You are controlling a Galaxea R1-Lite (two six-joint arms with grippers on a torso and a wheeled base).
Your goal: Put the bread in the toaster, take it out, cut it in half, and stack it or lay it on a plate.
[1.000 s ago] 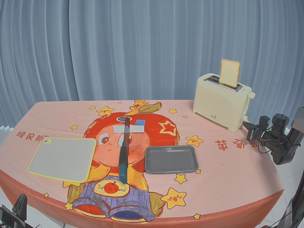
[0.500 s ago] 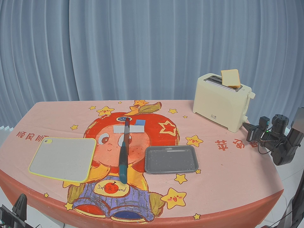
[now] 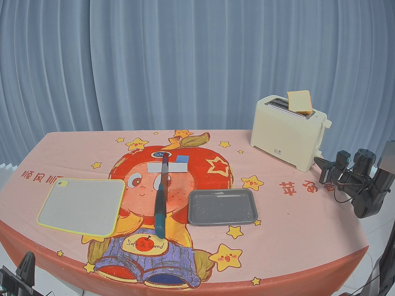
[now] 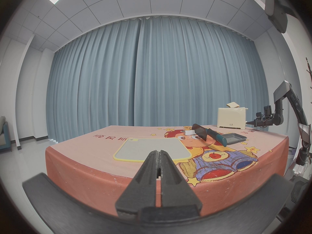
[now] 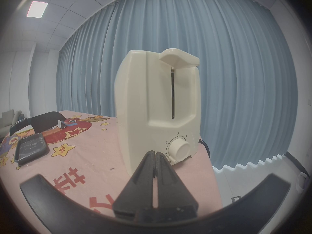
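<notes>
A slice of bread (image 3: 299,101) lies tilted across the top of the cream toaster (image 3: 288,133) at the table's back right. The toaster's lever (image 5: 178,57) sits at the top of its slot. My right gripper (image 3: 317,160) is shut and empty, just off the toaster's lever end, level with the dial (image 5: 178,149). Near the front left stands a grey cutting board (image 3: 82,206), with a teal-handled knife (image 3: 160,198) to its right and a dark grey tray (image 3: 222,206) beyond that. My left gripper (image 4: 159,153) is shut and empty, below and before the table's front left edge.
White and blue cards (image 3: 168,166) lie under the knife's blade at mid-table. The pink printed tablecloth (image 3: 288,227) is bare between tray and toaster. A blue curtain (image 3: 185,54) hangs behind the table.
The bread was up in the air above the toaster slot a second ago; it has dropped and now rests on the toaster's top. My right gripper has sunk slightly.
</notes>
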